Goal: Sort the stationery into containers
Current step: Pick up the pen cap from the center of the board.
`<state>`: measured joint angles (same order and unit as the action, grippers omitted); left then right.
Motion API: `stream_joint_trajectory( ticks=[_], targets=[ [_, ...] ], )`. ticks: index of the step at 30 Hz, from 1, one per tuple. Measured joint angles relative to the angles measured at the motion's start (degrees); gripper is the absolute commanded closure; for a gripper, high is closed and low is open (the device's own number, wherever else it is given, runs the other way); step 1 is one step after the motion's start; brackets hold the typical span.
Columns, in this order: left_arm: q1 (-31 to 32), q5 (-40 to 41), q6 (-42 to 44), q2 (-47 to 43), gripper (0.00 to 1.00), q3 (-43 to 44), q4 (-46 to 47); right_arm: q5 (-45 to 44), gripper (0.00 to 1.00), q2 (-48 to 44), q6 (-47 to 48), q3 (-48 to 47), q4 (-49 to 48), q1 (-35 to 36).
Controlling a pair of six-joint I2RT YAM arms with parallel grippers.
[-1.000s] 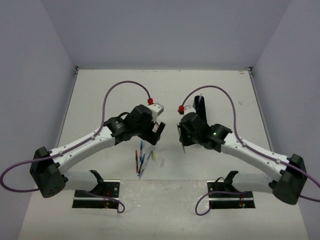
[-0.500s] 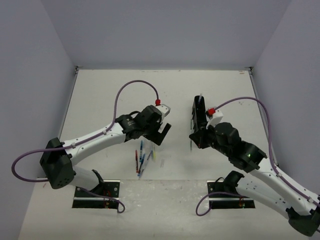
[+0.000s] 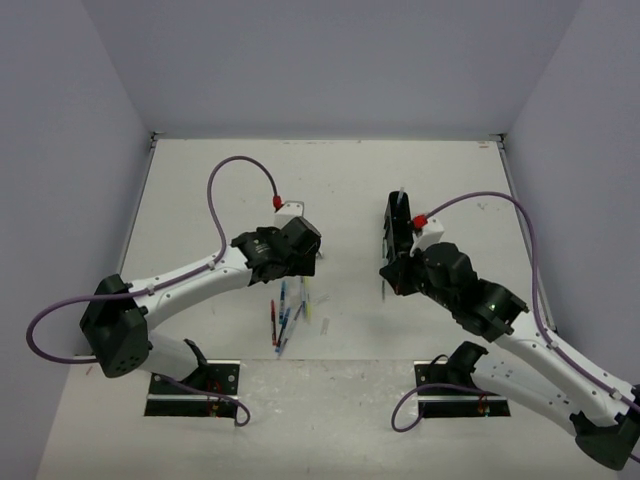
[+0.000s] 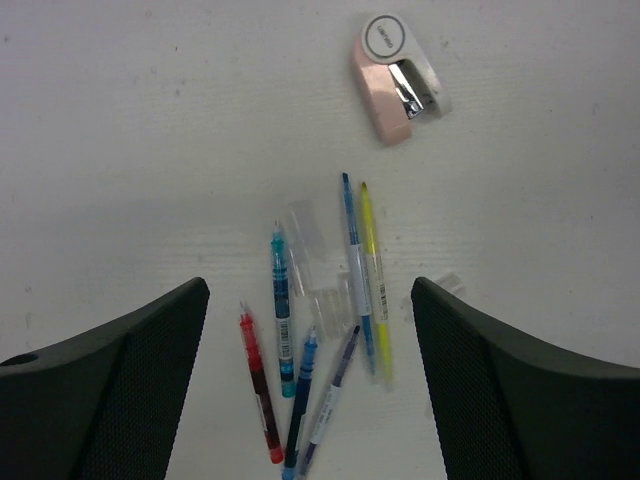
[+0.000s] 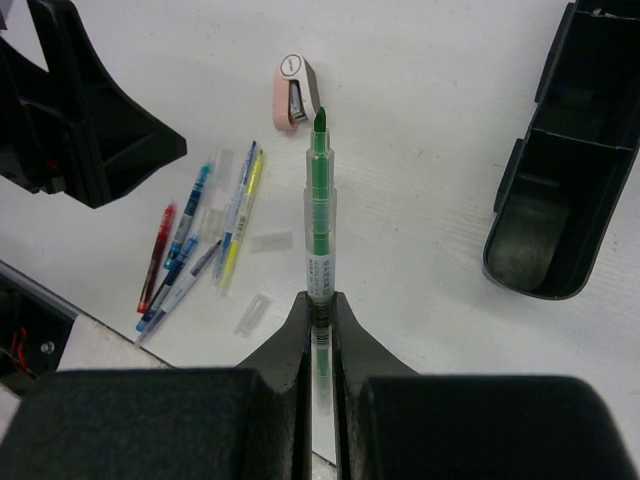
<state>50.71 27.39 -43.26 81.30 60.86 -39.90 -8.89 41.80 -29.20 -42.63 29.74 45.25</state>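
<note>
The left two-finger gripper (image 4: 308,300) hovers with its black jaws spread wide and holding nothing, above a loose cluster of thin pens (image 4: 282,320) in red, teal, blue and yellow-green. They lie on the white table (image 4: 120,150), with a small pink-and-white stapler-like piece (image 4: 395,85) just beyond them. The right gripper (image 5: 322,315) is clamped on the middle of a slim green pen (image 5: 318,225) that points forward above the table, with the long black plastic organiser tray (image 5: 560,200) lying apart to its right.
</note>
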Motion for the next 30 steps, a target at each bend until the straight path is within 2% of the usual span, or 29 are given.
stream_joint_trajectory(
  ticks=[4,7,9,11,17,30],
  targets=[
    [-0.1,1.5,-9.0,1.3,0.36,0.0,-3.0,-0.9,1.00,1.5,-0.3,0.0,0.3,0.0],
    [-0.1,1.4,-12.6,1.6,0.48,-0.1,-3.8,-1.2,1.00,1.3,-0.4,0.0,0.3,0.0],
    [-0.1,1.0,-14.1,1.9,0.51,-0.6,-3.9,-1.4,1.00,1.3,-0.4,0.0,0.3,-0.1],
    [-0.1,0.1,-14.8,2.6,0.63,-1.5,-3.7,-1.8,1.00,1.3,-0.4,0.0,0.4,0.0],
    [-0.1,-2.4,-15.9,5.1,0.80,-5.2,-2.5,-2.2,1.00,2.1,-0.4,0.0,0.5,-0.1],
    [-0.1,-4.8,-15.6,7.9,0.80,-8.2,2.1,-2.1,1.00,4.0,-0.6,0.0,1.1,-0.1]
  ],
)
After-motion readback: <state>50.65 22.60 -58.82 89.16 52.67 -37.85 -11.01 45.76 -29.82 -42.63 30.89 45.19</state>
